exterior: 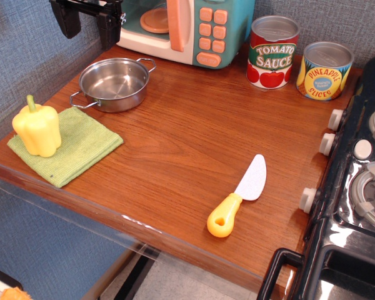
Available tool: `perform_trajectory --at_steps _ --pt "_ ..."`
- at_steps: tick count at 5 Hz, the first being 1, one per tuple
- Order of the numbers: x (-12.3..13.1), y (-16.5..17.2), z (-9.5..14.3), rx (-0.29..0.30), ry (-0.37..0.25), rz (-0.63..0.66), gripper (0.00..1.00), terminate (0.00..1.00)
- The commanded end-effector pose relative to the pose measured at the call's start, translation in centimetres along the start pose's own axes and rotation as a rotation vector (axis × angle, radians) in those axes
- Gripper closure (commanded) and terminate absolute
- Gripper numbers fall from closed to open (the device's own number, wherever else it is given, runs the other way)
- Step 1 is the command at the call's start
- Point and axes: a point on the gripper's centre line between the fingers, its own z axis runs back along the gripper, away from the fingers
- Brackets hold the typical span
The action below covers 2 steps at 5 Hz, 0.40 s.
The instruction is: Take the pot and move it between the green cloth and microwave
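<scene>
Pincer hangs at upper left, fingers pointing down and spread apart, holding nothing. Pot sits upright on desk, between green cloth and microwave, below pincer.

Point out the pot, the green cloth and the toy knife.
pot [114,83]: only camera view, point on its shiny inner floor.
green cloth [81,147]: same view, point on bare fabric right of the pepper.
toy knife [224,215]: same view, point on its yellow handle.
</scene>
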Motion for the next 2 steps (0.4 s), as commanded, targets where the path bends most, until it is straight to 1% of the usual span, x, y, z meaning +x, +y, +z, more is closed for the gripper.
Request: perform_trajectory --at_steps 1,2 --pt "-0.59 0.92 1.84 0.019 -0.036 0.005 0.0 0.0" --pt "-0.59 0.92 1.84 0.019 -0.036 0.005 0.0 1.0"
